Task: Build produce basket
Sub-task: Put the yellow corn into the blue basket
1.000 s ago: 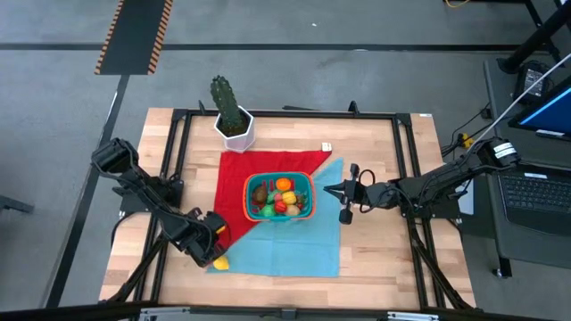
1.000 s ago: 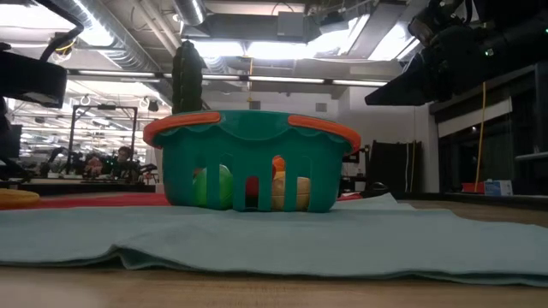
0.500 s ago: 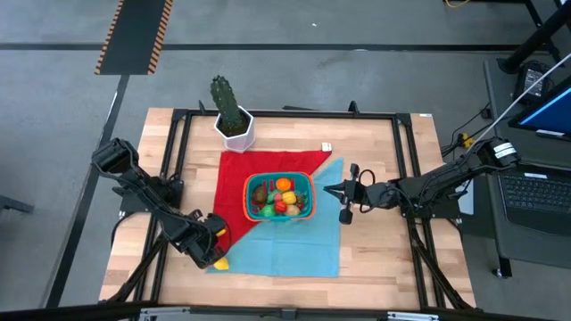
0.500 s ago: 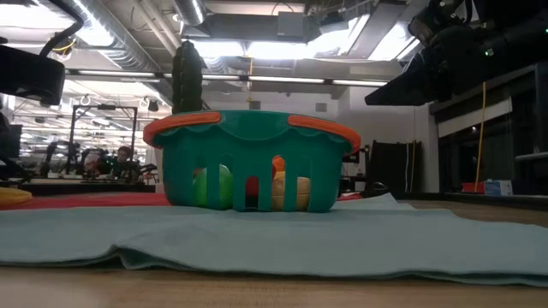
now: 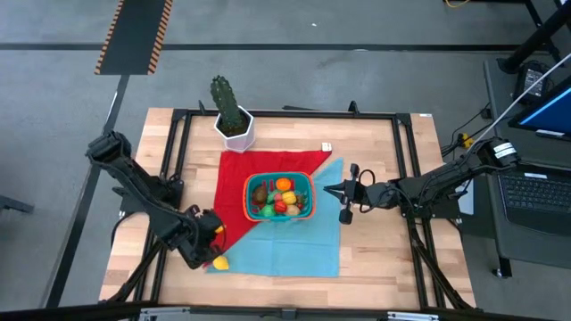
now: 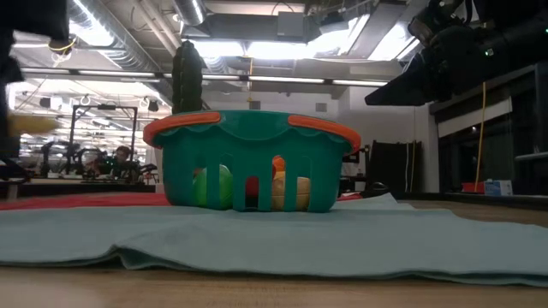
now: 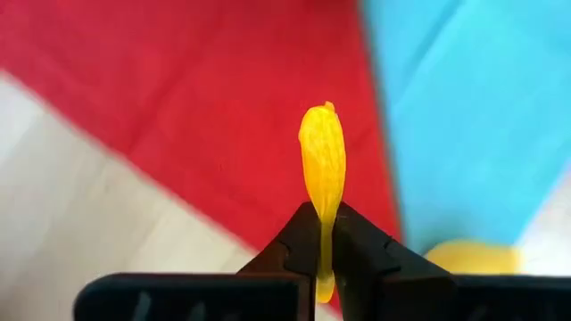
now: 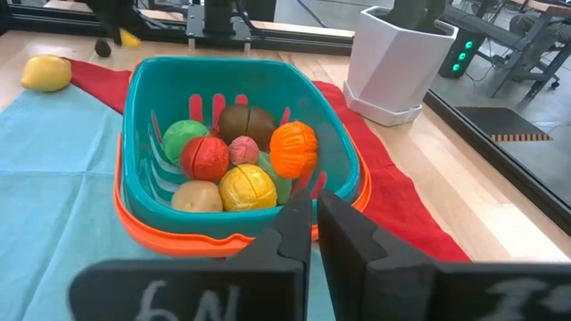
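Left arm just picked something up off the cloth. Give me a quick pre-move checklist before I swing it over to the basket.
1. Left gripper grip: jaws shut on the thin yellow piece, which sticks out past them. Ok.
2. Piece lifted clear of the red cloth. Ok.
3. Basket upright on the cloths, open side up. Ok.
4. Room inside: produce covers the basket floor but sits below the rim. Ok.
5. Right gripper close beside the basket, jaws shut, holding nothing; it may crowd the approach. Not ok.
6. Another yellow piece lies at the blue cloth's corner, still to collect. Not ok.
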